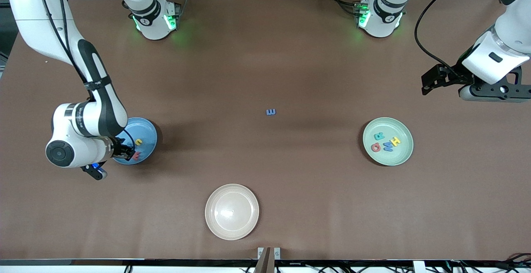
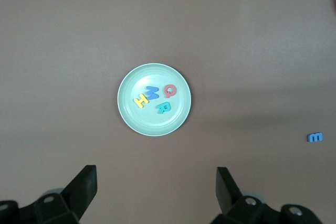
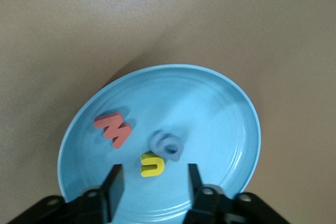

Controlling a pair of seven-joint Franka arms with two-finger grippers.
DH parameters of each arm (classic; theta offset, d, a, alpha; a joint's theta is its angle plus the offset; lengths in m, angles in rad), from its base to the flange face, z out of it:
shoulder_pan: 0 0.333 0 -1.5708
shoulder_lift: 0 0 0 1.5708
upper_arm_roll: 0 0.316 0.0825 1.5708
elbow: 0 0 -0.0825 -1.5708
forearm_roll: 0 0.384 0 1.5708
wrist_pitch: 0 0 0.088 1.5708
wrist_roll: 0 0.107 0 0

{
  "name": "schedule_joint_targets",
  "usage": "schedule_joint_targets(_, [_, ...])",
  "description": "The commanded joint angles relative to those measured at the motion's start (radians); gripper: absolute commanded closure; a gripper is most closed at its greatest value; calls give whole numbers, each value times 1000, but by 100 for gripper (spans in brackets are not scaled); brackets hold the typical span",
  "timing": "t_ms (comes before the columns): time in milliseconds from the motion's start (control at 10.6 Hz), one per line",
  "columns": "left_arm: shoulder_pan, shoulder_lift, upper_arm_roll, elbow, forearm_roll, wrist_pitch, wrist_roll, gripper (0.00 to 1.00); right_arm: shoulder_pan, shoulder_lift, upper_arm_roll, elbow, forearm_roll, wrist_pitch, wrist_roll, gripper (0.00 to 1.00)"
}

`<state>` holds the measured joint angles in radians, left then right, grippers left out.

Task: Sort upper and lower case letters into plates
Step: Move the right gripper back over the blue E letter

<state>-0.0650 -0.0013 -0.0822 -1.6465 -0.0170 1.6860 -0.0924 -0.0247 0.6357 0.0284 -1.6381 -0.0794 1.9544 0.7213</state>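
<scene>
— Which letters can you read?

— In the mint green plate (image 1: 404, 153), toward the left arm's end of the table, lie a yellow H (image 1: 395, 141), a blue M (image 1: 388, 146), a red Q (image 1: 376, 147) and a teal R (image 1: 378, 136). In the sky blue plate (image 3: 226, 108) lie a red letter (image 3: 113, 129), a yellow letter (image 3: 152, 165) and a greyish-blue letter (image 3: 166, 144); this last one is blurred, perhaps a g.

— And the hands?

— The right gripper (image 3: 152, 184) is low over the sky blue plate, fingers spread apart, pinching nothing; the yellow letter is between the fingertips. The left gripper (image 2: 156, 187) waits high over the table at its own end, fingers wide apart and empty.

— Is there open room?

— Much bare table (image 1: 290, 57). One small blue letter (image 1: 271, 112) lies alone in the middle, well apart from both plates. A cream plate (image 1: 232, 231) sits near the front edge.
</scene>
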Motion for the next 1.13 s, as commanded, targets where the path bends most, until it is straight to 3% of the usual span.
schedule_joint_targets(0, [-12, -26, 9, -24, 25, 14, 10, 0, 26, -22, 8, 9, 39, -5, 36, 0])
schedule_joint_targets(471, [-6, -28, 9, -24, 25, 12, 10, 0, 244, -24, 13, 72, 148, 6, 343, 0])
schedule_joint_targets(754, [1, -29, 10, -24, 25, 12, 13, 0, 365, -24, 62, 104, 150, 8, 597, 0])
schedule_joint_targets(1037, [-2, -28, 10, -21, 25, 12, 13, 0, 471, -1, 70, 146, 186, 27, 899, 0])
